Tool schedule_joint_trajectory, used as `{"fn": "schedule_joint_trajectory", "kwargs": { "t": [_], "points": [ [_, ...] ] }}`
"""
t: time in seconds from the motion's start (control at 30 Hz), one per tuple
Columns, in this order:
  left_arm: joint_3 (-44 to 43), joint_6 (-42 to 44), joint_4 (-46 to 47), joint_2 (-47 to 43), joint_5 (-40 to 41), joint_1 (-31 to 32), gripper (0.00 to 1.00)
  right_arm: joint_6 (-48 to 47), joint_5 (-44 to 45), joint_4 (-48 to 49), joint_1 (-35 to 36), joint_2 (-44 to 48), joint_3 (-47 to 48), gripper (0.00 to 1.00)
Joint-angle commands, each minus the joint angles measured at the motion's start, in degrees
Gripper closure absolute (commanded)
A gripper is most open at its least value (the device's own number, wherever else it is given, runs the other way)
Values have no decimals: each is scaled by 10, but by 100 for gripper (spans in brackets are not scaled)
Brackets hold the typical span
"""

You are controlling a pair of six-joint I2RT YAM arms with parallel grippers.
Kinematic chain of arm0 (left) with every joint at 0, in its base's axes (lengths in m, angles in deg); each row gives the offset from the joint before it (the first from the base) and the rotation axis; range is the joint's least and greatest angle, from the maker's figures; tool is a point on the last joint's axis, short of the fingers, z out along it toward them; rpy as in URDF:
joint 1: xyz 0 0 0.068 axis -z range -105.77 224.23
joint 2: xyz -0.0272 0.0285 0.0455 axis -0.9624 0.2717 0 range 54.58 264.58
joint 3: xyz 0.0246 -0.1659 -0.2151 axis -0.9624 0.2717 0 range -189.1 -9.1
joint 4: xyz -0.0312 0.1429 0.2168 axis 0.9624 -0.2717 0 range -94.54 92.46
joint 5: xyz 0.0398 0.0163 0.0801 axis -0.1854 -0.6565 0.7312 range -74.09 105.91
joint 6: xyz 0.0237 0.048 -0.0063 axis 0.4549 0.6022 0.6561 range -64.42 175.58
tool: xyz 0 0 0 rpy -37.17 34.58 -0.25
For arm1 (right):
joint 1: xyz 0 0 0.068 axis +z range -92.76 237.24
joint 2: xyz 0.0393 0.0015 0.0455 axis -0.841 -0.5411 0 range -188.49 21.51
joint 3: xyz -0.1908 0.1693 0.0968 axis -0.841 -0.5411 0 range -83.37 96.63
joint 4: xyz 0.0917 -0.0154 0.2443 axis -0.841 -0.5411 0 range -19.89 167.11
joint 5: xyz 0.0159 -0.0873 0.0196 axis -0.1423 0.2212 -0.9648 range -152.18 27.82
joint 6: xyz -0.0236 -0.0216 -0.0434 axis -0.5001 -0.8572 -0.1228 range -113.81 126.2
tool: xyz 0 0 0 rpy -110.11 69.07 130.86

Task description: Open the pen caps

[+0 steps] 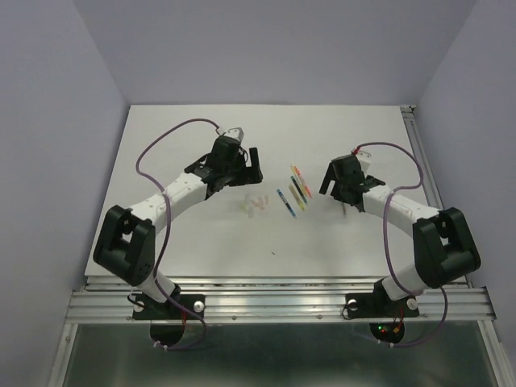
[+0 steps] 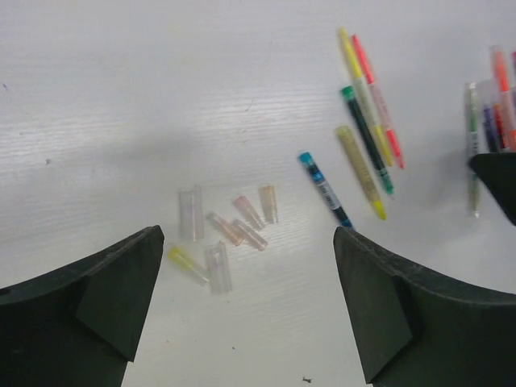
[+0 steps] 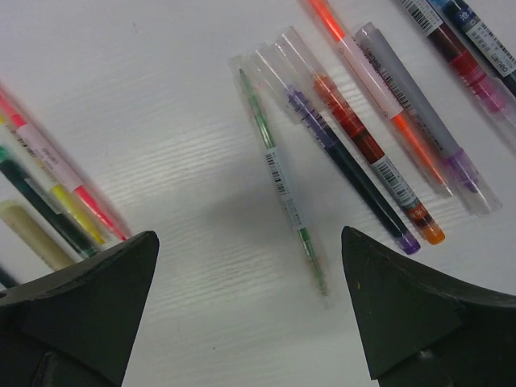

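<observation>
We see the left pincer (image 2: pixel 250 322) spread wide and holding nothing, hovering over the loose pen caps (image 2: pixel 191 214). The caps lie scattered on the tabletop (image 1: pixel 201 242), left of centre. We count seven, pale and translucent, one tinged yellow and a few pinkish.

Just right of them lie the bare pens (image 2: pixel 367 139) – five by our count: yellow, pink, green, pale yellow and blue. They lie side by side, and their long axes run roughly near to far with a slight lean.

The right pincer (image 3: pixel 250 322) is also spread and empty. Directly beneath it lie the capped pens (image 3: pixel 347 165), right of the bare ones. We make out at least six: green, purple, red-orange, orange, grey-violet and a darker one or two cut off at the frame edge. Most seem to wear clear sleeves over one end.

These pens lie parallel and close together. Their long axes slant across the gap between the fingers, neither squarely across it nor along it.

We judge that the next move turns on this group. The right arm is plainly the nearer one, with the thin green pen lying most nearly in the gap. The left pincer would have to cross over the bare pens to reach the far end of any pen picked up.
</observation>
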Motion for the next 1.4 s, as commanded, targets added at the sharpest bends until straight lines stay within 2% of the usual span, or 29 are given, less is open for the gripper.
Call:
{"fn": "schedule_joint_trajectory", "kwargs": {
  "t": [0.0, 0.13, 0.17, 0.3, 0.43, 0.53, 0.57, 0.73, 0.83, 0.97, 1.07, 1.23, 1.33, 1.37],
  "points": [
    [52, 13, 48, -109, -29, 4, 1, -27, -24, -6, -17, -53, 58, 0],
    [104, 8, 68, -168, -15, 4, 1, -44, -27, 11, -30, -92, 75, 2],
    [111, 5, 69, -176, -7, 4, 1, -49, -39, 14, -35, -97, 81, 9],
    [140, -1, 68, -211, 2, 4, 1, -51, -51, 19, -42, -130, 93, 18],
    [149, -4, 63, -226, 6, 4, 1, -51, -53, 16, -51, -155, 98, 24],
    [154, -9, 60, -237, 7, 4, 1, -51, -55, 16, -53, -165, 89, 33],
    [156, -10, 60, -240, 7, 4, 1, -52, -59, 20, -53, -167, 84, 38],
    [160, -16, 57, -256, 7, 4, 1, -64, -66, 40, -53, -170, 62, 49],
    [165, -19, 57, -263, 7, 4, 1, -77, -66, 45, -53, -175, 58, 59],
    [176, -24, 59, -272, -13, 4, 1, -100, -83, 47, -53, -184, 55, 84],
    [184, -26, 68, -277, -42, 4, 1, -105, -106, 54, -53, -173, 48, 99],
    [209, -26, 123, -281, -130, 9, 1, -100, -149, 96, -53, -88, 9, 99],
    [231, -29, 191, -269, -214, 32, 1, -91, -202, 143, -53, 3, -43, 99],
    [236, -32, 210, -263, -231, 41, 1, -75, -244, 169, -52, 31, -58, 99]
  ]
}}
